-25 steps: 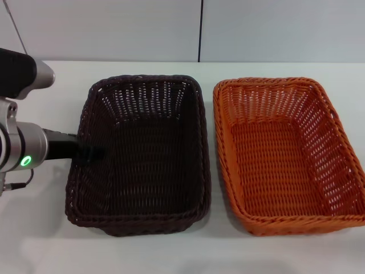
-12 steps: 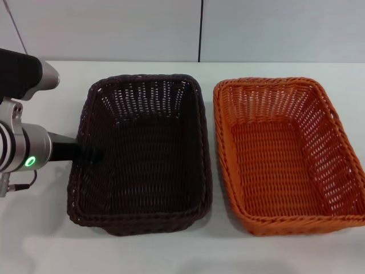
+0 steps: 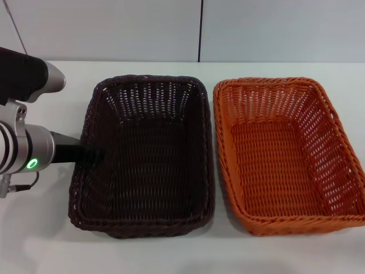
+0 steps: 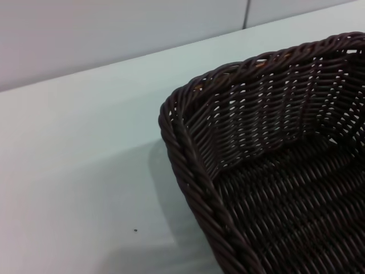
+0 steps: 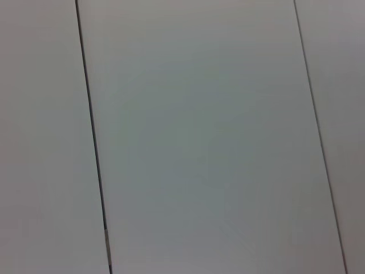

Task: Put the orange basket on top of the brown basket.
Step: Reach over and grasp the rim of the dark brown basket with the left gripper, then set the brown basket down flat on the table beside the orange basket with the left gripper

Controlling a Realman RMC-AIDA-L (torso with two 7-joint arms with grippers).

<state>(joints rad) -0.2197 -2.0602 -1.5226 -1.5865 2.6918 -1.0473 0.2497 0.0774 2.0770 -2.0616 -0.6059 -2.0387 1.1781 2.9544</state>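
Note:
The brown basket [image 3: 209, 149] stands left of centre on the white table, empty. The orange basket [image 3: 223, 149] stands just to its right, empty, with a narrow gap between them. My left gripper [image 3: 91, 155] reaches in from the left and is at the brown basket's left rim, about halfway along it. The left wrist view shows a corner of the brown basket's braided rim [image 4: 185, 151] close up. My right arm is out of the head view, and its wrist view shows only a pale panelled wall.
The white table [image 3: 40, 228] runs to a pale wall [image 3: 114, 28] at the back. Bare table lies in front of both baskets and in front of my left arm [image 3: 23, 151].
The brown basket has shifted a little to the right, closer to the orange basket, and turned slightly. My left arm has moved right with it. The orange basket has not moved.

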